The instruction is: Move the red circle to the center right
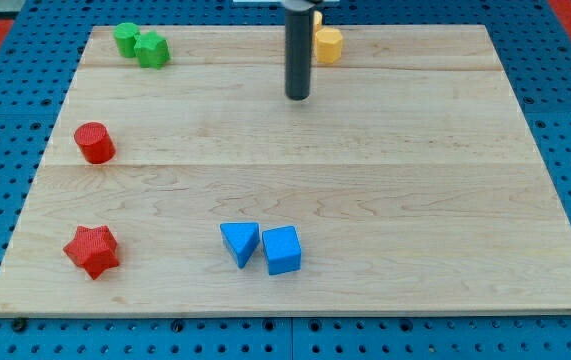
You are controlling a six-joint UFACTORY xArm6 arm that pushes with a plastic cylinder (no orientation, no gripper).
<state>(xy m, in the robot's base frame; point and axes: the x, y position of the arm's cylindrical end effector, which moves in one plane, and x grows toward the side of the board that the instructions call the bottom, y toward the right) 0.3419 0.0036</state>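
Hovering near the surface's (385, 200) top edge, my tip (297, 97), the end effector, touches no block and grips nothing, being a bare rod.

The red circle (94, 142) lies well apart from my tip, toward the view's left and slightly below. A yellow block (329, 45) sits just beside the rod on the view's right, two green blocks (142, 45) touch each other far to its left, a red star (92, 250) lies far below-left, and a blue triangle (240, 243) and blue cube (282, 250) sit side by side well below.
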